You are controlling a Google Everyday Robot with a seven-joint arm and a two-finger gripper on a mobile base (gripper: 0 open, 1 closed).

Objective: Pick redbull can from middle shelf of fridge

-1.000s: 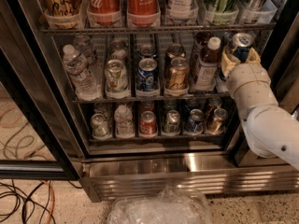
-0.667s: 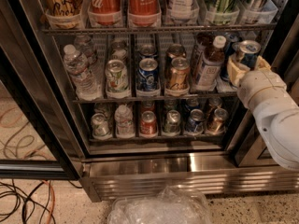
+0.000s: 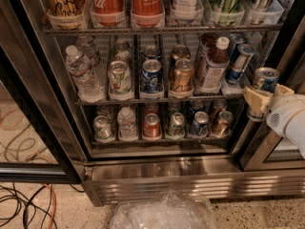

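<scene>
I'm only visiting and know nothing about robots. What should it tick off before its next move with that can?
1. Grip: ok. The tool, right of the shelves, is shut on the redbull can.
2. Can off the middle shelf: ok, it is past the shelf's right end.
3. Can upright: ok, lid up, slightly tilted.
4. Shelf neighbours standing: ok, the white-capped bottle is upright.
5. Gap to the door frame: cannot tell; the can overlaps it in this view.

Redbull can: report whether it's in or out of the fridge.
Out. The redbull can sits in the gripper, right of the middle shelf, before the door frame.
</scene>
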